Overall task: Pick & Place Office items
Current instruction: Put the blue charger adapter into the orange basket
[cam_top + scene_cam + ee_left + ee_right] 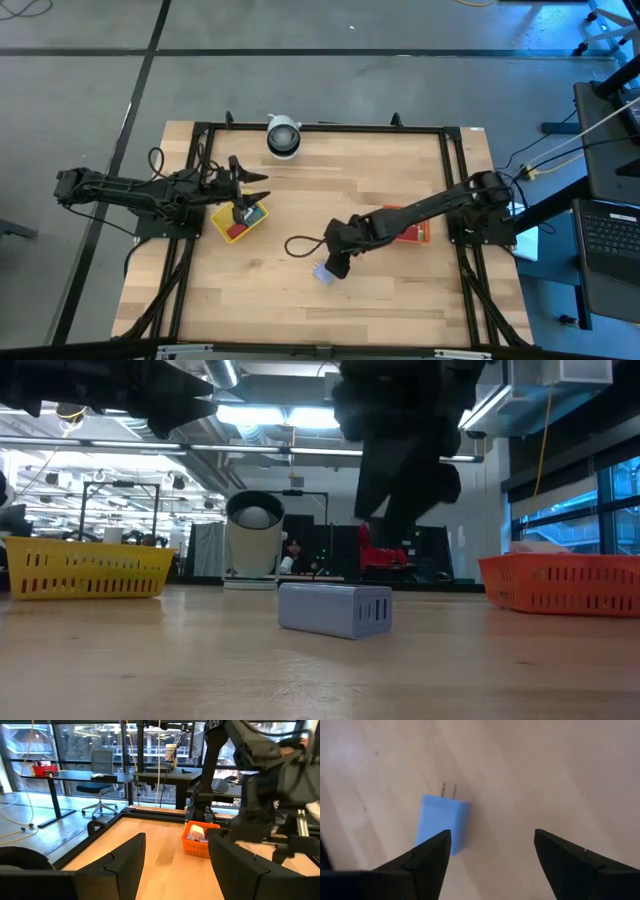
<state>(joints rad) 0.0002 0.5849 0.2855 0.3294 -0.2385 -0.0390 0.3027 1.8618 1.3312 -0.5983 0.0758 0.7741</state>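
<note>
While one pale blue charger [441,822] lies flat — two trays [85,568] flank it.

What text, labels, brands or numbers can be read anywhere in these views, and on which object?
None can be read.
Pale blue blocky plug adapter: plain faces, no print visible.
Yellow slotted plastic tray and red-orange slotted plastic tray: no labels visible.
White-and-grey round cylinder: no marking legible.
Room background beyond the table: anything printed is too small or blurred.
</note>
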